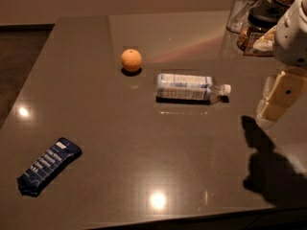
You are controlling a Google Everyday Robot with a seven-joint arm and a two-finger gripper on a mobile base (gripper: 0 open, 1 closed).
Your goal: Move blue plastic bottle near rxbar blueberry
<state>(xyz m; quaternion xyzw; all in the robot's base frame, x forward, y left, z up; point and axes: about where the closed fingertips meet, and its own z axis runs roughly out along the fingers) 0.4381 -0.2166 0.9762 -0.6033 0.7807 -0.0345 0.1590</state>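
The robot's hand (274, 104) hangs over one edge of the dark desk (144, 143), holding nothing; it is spread wide open. The blue plastic bottle (184, 86) lies on its side near the hand, with its white cap pointing toward the hand and its body running straight away from it. The rxbar blueberry (48, 166) lies well apart from the hand, far past the bottle and toward the desk's front edge. An orange (131, 60) sits near the bottle's far end, while a drinking glass (242, 8) and a dark-lidded jar (259, 25) stand behind the hand. The step in hand appears to be the reach for the bottle. To do it well, the hand would likely come down over the labelled middle rather than the narrow cap. It would then close across the bottle's width so the round body cannot roll off, lift it clear of the orange, and set it down beside the bar, not on it.
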